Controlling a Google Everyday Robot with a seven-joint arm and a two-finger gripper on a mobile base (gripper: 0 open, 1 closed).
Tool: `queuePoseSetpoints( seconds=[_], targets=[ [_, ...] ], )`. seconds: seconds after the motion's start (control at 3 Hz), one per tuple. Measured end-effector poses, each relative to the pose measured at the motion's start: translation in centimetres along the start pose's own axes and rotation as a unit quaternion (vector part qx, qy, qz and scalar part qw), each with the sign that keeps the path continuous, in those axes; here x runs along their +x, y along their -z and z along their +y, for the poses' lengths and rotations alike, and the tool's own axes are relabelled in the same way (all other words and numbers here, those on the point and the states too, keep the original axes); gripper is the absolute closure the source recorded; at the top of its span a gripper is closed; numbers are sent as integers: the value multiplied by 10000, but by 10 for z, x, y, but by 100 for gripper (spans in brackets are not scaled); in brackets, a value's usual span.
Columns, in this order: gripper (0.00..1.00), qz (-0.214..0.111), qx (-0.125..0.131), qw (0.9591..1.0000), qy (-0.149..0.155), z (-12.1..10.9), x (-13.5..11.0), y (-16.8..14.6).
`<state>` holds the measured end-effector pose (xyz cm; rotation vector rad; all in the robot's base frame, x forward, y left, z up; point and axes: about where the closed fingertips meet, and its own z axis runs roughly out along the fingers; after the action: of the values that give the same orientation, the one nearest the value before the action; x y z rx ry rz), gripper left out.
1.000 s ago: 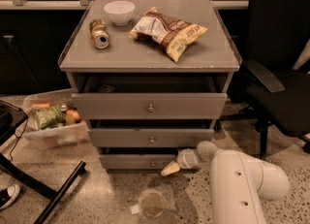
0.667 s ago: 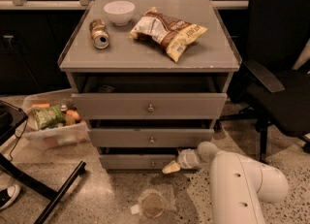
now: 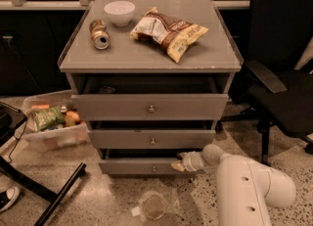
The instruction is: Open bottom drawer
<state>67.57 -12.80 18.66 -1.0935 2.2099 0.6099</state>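
Note:
The grey cabinet [image 3: 230, 80] has three drawers, all slightly pulled out. The bottom drawer [image 3: 132, 167] is the lowest, a plain grey front with a small round knob [image 3: 153, 169] and a dark gap above it. My gripper [image 3: 179, 164] is on the end of the white arm [image 3: 244, 186] that reaches in from the lower right. It sits at the right end of the bottom drawer's top edge, right of the knob. The middle drawer [image 3: 122, 139] and the top drawer [image 3: 107, 106] are above it.
A white bowl [image 3: 120, 12], a can [image 3: 100, 34] and a snack bag [image 3: 168, 32] lie on the cabinet top. A plastic bin of food [image 3: 51, 124] stands on the floor to the left, a clear cup [image 3: 153, 206] in front, and a black office chair [image 3: 281, 73] to the right.
The gripper stays at the right end of the bottom drawer. The drawer front looks slightly further out than before.

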Motion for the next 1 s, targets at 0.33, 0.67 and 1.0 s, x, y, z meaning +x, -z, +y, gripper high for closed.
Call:
queuePoseSetpoints(
  seconds=[0.33,0.67,1.0],
  targets=[
    [77,0,0,10000,0,0,-4,6],
    [58,0,0,10000,0,0,-4,8],
    [35,0,0,10000,0,0,-4,8]
  ],
)
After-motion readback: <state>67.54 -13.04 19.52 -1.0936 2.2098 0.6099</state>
